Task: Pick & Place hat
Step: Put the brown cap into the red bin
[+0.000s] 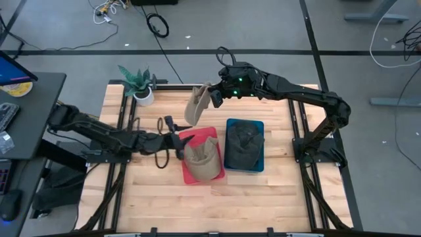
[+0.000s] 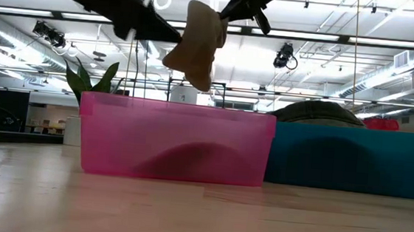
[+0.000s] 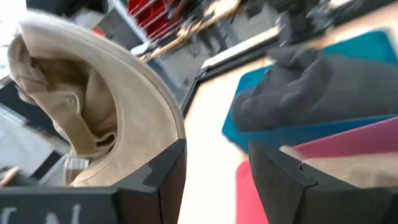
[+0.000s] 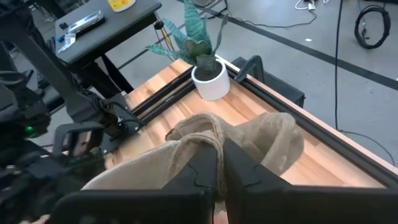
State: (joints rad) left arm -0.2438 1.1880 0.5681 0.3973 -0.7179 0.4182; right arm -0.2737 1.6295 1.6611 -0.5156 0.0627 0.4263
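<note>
A tan hat (image 1: 197,105) hangs in the air over the far edge of the pink bin (image 2: 175,139), with my right gripper (image 1: 212,96) shut on it. A second tan hat (image 1: 202,162) lies inside that pink bin (image 1: 209,135). Beside it, a dark hat (image 1: 245,143) fills the blue bin (image 1: 259,125). My left gripper (image 1: 179,141) stands open at the pink bin's left side, raised above the rim and pointing toward the hanging hat (image 3: 93,106); nothing is between its fingers (image 3: 168,168). My right gripper pinches a bunched fold of the tan hat's cloth (image 4: 208,134) at the hat's upper end between its two fingers. The fingers come slanting down from the table's far right. The hat hangs slack below them (image 2: 197,48), clear of the bin and the table.
A potted plant (image 1: 139,87) stands at the table's far left corner. A dark side desk (image 1: 26,112) with loose items is off the table's left edge. Bare wood lies along the near edge (image 1: 217,204).
</note>
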